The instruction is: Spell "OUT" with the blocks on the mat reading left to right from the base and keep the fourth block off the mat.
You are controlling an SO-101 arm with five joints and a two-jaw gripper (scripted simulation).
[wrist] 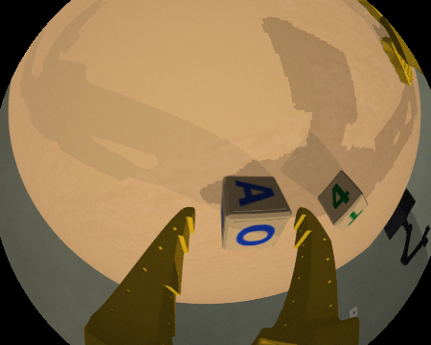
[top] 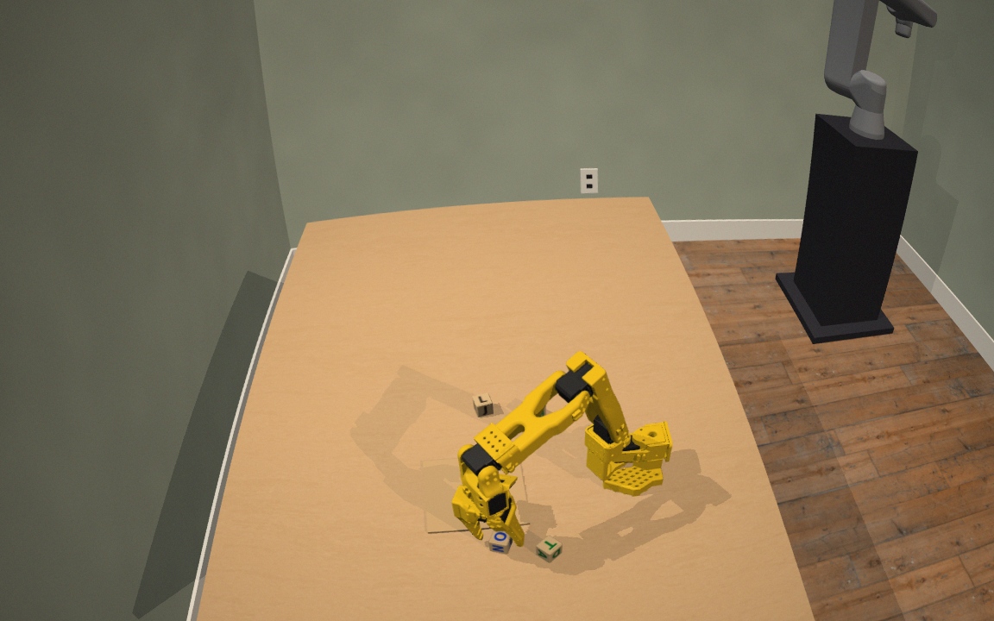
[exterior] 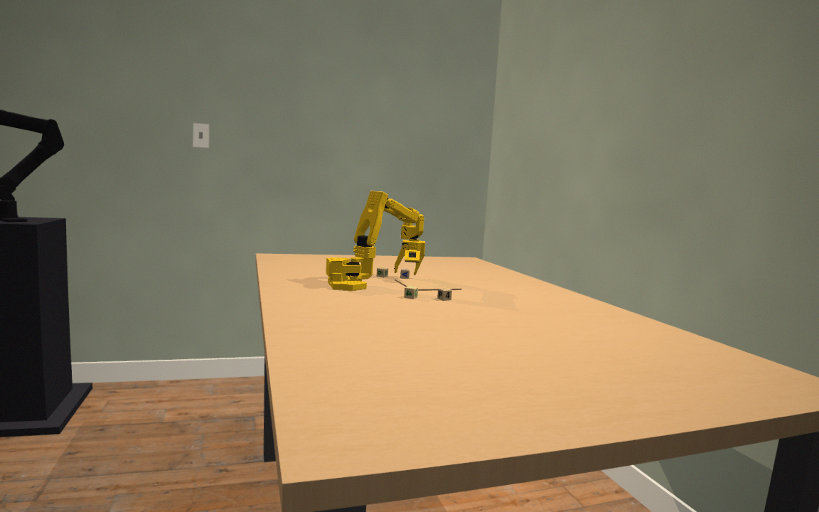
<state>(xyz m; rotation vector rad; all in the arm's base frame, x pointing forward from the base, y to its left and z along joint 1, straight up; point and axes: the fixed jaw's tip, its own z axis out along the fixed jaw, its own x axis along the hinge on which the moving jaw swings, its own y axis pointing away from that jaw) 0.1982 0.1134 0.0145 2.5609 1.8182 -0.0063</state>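
Note:
My gripper [top: 499,539] [exterior: 405,273] [wrist: 245,211] is open, its fingertips low on either side of the block with a blue O on top [top: 500,542] [exterior: 404,274] [wrist: 256,235]. In the wrist view, gaps show on both sides, the left one wider. This block lies off the mat [top: 438,516], just beyond its edge. The block with a green T on top [top: 549,548] [exterior: 382,272] [wrist: 342,198] lies beside it, turned askew. A block with black letters [top: 482,405] [exterior: 444,294], its top apparently L, and a green-marked block [exterior: 410,292] lie beyond the mat's opposite side.
The arm's forearm [top: 535,424] reaches over the mat and mostly hides the green-marked block in the top view. The arm's base [top: 632,474] [exterior: 347,283] stands to the right of the mat in the top view. The T block is close outside the right finger in the wrist view.

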